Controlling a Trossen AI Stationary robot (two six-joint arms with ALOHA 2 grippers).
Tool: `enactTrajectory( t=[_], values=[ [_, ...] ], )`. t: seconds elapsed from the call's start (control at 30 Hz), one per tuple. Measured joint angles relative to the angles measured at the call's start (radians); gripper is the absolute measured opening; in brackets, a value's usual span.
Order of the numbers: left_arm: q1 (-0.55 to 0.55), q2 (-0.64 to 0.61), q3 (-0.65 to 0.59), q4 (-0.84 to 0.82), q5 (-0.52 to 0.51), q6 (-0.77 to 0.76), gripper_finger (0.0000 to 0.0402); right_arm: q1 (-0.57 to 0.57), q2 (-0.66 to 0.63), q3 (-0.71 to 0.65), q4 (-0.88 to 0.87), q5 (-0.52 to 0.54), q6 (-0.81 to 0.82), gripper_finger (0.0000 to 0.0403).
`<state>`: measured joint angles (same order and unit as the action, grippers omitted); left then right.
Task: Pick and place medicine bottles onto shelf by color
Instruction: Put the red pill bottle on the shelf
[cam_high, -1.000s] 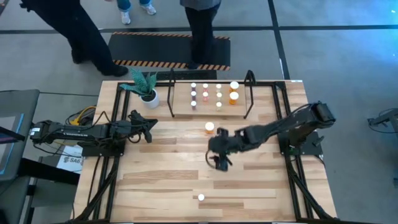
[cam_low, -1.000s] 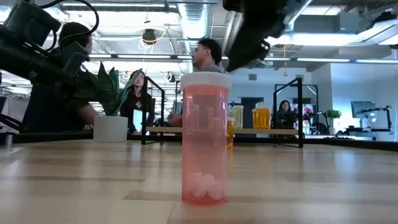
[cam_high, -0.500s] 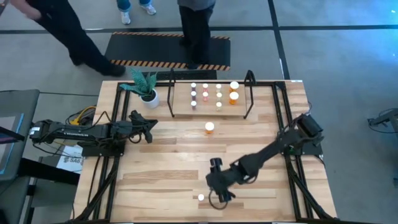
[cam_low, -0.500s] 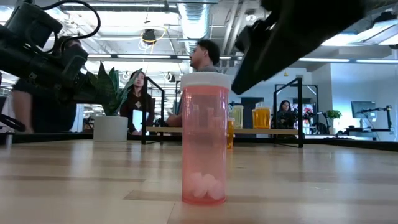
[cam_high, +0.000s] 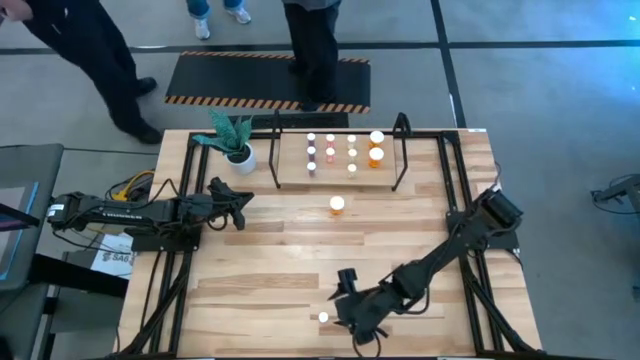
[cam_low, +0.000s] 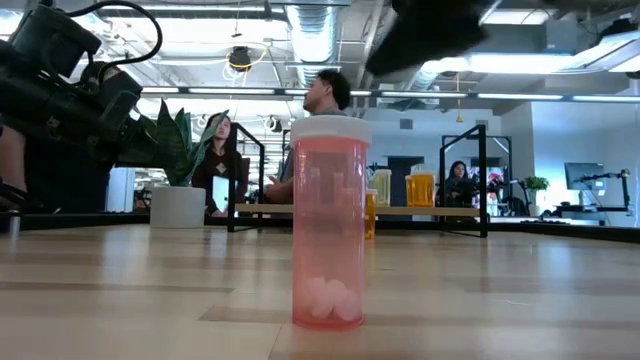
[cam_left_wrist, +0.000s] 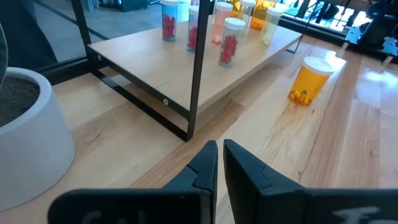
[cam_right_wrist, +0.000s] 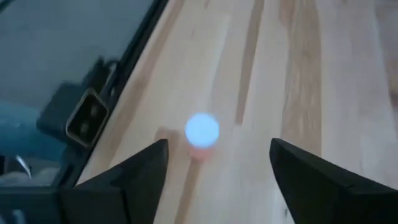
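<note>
A pinkish bottle (cam_high: 323, 317) with a white cap stands upright on its base near the table's near edge; it looms large in the low view (cam_low: 328, 225). My right gripper (cam_high: 345, 312) is open and hovers just to its right, above it; in the right wrist view (cam_right_wrist: 217, 158) the bottle's cap (cam_right_wrist: 202, 129) shows ahead between the fingers, untouched. An orange bottle (cam_high: 337, 205) stands on the table before the shelf (cam_high: 400, 150), which holds several bottles. My left gripper (cam_high: 240, 203) is shut and empty at the table's left.
A white pot with a green plant (cam_high: 238, 152) stands at the far left, beside the shelf. The table's near edge and black frame rail (cam_right_wrist: 87, 118) lie close to the pinkish bottle. People stand beyond the far edge by a black mat (cam_high: 270, 80).
My right gripper has swept from the middle of the table toward the near edge and now hovers beside the pinkish bottle. The bottle has stayed where it was. The people beyond the table have shifted.
</note>
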<state>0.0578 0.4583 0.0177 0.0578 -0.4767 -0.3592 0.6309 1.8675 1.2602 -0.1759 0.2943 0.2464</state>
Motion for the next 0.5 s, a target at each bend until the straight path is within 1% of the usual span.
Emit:
enactTrajectory(
  t=[0.13,0.2,0.3,0.37,0.43,0.5],
  values=[
    [0.000,0.000,0.000,0.000,0.000,0.000,0.0013,-0.020,0.018,0.001,0.089,-0.005,-0.032,0.0324],
    [0.000,0.000,0.000,0.000,0.000,0.000,0.0013,-0.025,0.022,-0.002,0.086,-0.025,-0.038,0.0341],
    [0.000,0.000,0.000,0.000,0.000,0.000,0.0013,-0.033,0.049,0.004,0.148,-0.048,-0.035,0.0363],
    [0.000,0.000,0.000,0.000,0.000,0.000,0.0013,-0.033,0.057,-0.005,0.136,-0.057,-0.042,0.0373],
    [0.000,0.000,0.000,0.000,0.000,0.000,0.0013,-0.040,0.084,0.005,0.195,-0.069,-0.045,0.0379],
    [0.000,0.000,0.000,0.000,-0.001,0.000,0.0013,-0.047,0.086,0.004,0.195,-0.080,-0.046,0.0381]
  ],
)
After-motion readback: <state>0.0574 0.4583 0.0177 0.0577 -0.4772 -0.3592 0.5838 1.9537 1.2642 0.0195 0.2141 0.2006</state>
